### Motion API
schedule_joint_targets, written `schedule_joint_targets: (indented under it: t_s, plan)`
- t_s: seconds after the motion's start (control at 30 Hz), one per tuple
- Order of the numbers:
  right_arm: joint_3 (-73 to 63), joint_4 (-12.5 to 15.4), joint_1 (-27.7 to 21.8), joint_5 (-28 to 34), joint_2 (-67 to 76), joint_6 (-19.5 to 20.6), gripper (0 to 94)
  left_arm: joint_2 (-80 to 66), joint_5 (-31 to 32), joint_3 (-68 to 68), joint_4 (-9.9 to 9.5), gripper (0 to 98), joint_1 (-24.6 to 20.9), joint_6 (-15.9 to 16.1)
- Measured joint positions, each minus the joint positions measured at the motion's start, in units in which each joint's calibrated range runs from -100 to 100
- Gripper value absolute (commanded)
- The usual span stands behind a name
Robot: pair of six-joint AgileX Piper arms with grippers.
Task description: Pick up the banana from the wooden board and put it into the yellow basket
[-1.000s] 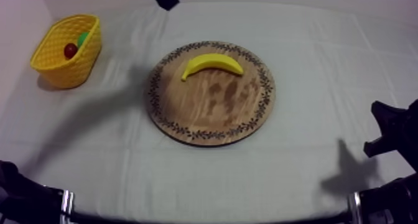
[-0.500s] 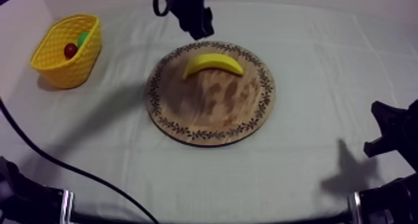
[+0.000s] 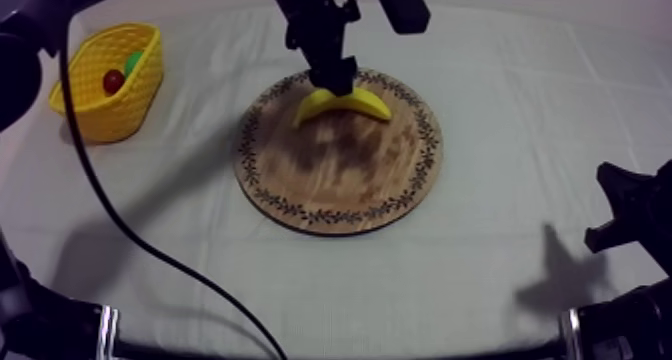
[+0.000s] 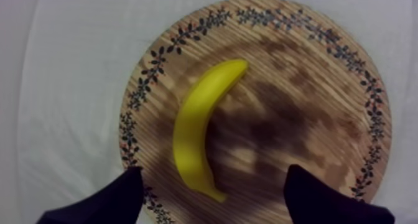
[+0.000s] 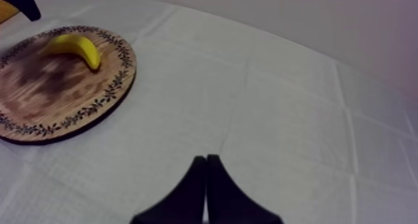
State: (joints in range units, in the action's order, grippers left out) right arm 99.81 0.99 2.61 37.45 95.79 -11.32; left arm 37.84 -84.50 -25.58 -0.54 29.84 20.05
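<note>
The yellow banana (image 3: 352,103) lies curved on the far part of the round wooden board (image 3: 340,174). My left gripper (image 3: 336,81) has come in from the back and hangs just over the banana's left half. In the left wrist view its two black fingers (image 4: 118,195) stand wide apart, open, with the banana (image 4: 198,130) on the board (image 4: 298,96) below and between them, untouched. The yellow basket (image 3: 110,119) stands at the far left. My right gripper (image 5: 206,167) rests shut as a narrow wedge over bare cloth, well right of the board (image 5: 56,83) and banana (image 5: 74,46).
The basket holds a small red fruit (image 3: 114,81) and a green fruit (image 3: 133,61). My right arm (image 3: 630,209) sits low at the right edge. Grey-white cloth (image 3: 520,104) stretches between board and basket, and to the board's right.
My left arm has swung in from the back and come down over the banana. Its fingers have spread open. The banana, the board and the right arm have stayed put.
</note>
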Motion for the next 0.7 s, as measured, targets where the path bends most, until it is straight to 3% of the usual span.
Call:
schedule_joint_targets:
  t_s: [0.43, 0.7]
  plan:
    - [0.0, 0.0, 0.0, 0.0, 0.0, 0.0, 0.2, 13.11, -3.56, -10.09, -0.17, 83.3, -0.6, 1.33]
    - [0.0, 0.0, 0.0, -0.06, 0.0, 0.0, 0.2, 19.53, -6.53, -17.71, -0.03, 69.8, -1.32, 1.11]
